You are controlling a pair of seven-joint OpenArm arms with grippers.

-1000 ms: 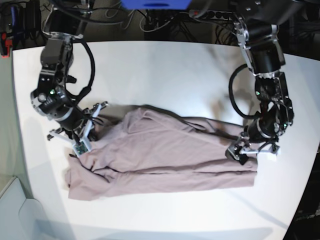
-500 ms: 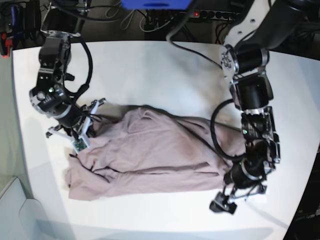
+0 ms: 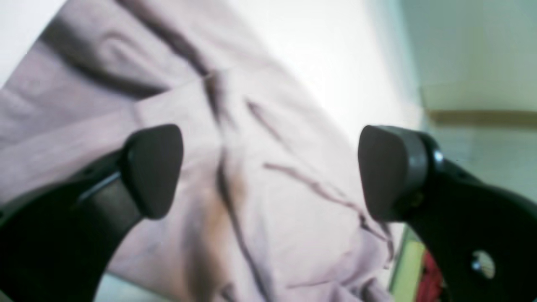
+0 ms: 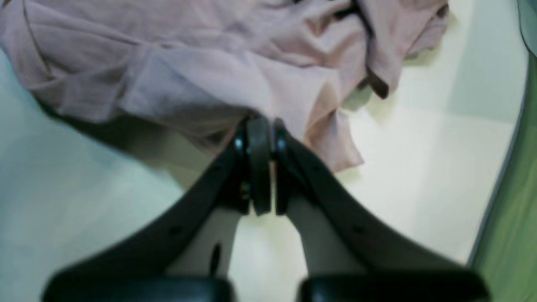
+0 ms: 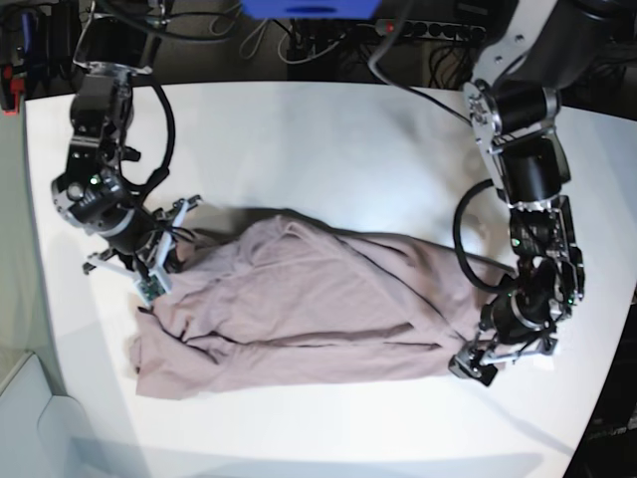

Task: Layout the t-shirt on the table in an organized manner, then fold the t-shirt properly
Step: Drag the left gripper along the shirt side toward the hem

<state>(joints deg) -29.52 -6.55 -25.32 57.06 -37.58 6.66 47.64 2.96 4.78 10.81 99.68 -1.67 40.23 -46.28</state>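
Two hands on show, and one garment: the t-shirt (image 5: pixel 318 314) lies crumpled across the middle of the white counter (image 5: pixel 328 139), spread wide but rumpled, with folds running along its length. No bin, box or basket appears in any view.

Over on the base view's left, the right hand (image 5: pixel 149 284) sits at the shirt's edge; from its wrist camera the right hand (image 4: pixel 264 126) is pinched tight, the fingers (image 4: pixel 256 159) pressed together with a bit of the mauve fabric (image 4: pixel 235 75) nipped at their tips. How much cloth is between them is hard to say, as the fingers cover the spot.

On the other side, the left hand (image 5: pixel 503 354) hangs at the shirt's far end, at the lower corner. Its wrist view shows the left hand (image 3: pixel 268 167) spread wide, nothing between the pads (image 3: pixel 155 167), and the shirt (image 3: pixel 260 188) blurred beneath. Whether it touches the cloth cannot be told. The collar and label are not discernible.
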